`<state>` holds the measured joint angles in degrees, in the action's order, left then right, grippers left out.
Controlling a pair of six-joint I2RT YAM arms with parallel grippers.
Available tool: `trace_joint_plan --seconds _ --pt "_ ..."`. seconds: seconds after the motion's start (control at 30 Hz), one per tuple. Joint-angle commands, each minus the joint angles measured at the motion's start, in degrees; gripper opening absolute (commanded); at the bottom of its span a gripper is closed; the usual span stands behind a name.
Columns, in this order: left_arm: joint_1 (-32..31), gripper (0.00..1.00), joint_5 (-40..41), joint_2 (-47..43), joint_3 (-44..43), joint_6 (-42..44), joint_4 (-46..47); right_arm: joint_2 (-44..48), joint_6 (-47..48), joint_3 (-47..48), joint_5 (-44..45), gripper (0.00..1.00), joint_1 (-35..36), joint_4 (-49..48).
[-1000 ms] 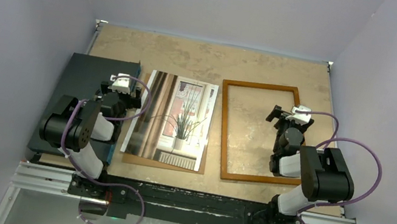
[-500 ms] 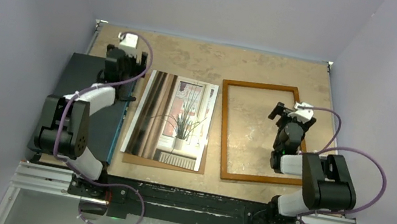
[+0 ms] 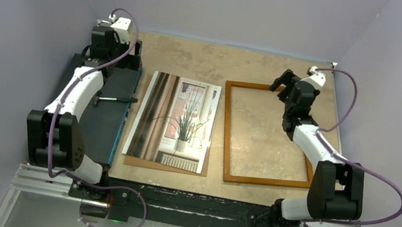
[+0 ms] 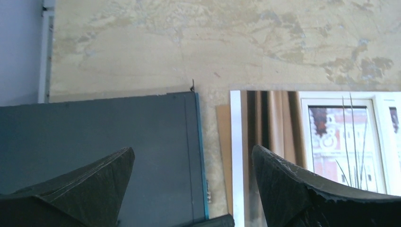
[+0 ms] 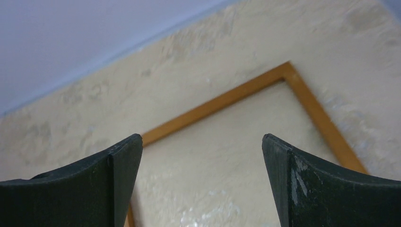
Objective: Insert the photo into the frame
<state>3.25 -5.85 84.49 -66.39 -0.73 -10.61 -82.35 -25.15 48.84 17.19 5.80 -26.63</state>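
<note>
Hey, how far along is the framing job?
Done: nothing yet. The photo lies on a backing board, beside the frame, not in it. In hand: nothing; the left claw is open near the photo's far left corner, the right claw open above the frame's far corner. Remaining: pick up the photo and seat it in the frame.

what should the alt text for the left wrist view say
The left pincer hangs wide open and empty above a dark flat box on the left and a corner of the photo on the right. A sliver of brown backing board shows beside the photo, with mottled tan table beyond.
</note>
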Motion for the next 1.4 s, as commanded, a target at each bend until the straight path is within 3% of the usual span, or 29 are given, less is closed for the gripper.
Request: trace_joint_plan --seconds 0.0,0.2,0.37,0.67,1.03,1.13,1.37 --pt "1.22 0.94 -3.98 -1.48 -4.01 -1.28 -7.96 0.02 3.04 2.41 -4.18 0.99 7.55 7.42" --pt "3.67 0.93 -6.53 -0.21 -4.14 -1.27 -11.17 -4.00 5.36 5.68 5.13 0.99 20.50 15.80" --pt "4.49 0.88 -7.87 0.80 -3.79 -1.17 -13.14 -8.95 3.19 7.87 6.36 0.99 26.87 20.91" --pt "4.49 0.87 -8.02 -0.68 -2.76 -0.11 -15.80 -14.82 -1.25 7.19 10.00 0.78 31.48 26.11" --pt "4.49 0.87 -9.36 -2.70 -4.04 1.91 -19.64 -20.93 -3.70 7.50 12.19 0.62 33.84 26.54" --pt "4.50 0.87 -9.11 -2.88 -4.90 2.33 -20.89 -22.39 -4.14 7.51 12.86 0.54 33.84 27.86" --pt "4.36 0.89 -11.43 -2.86 -5.25 2.31 -20.88 -21.60 -5.19 10.72 13.25 0.23 33.93 30.98"
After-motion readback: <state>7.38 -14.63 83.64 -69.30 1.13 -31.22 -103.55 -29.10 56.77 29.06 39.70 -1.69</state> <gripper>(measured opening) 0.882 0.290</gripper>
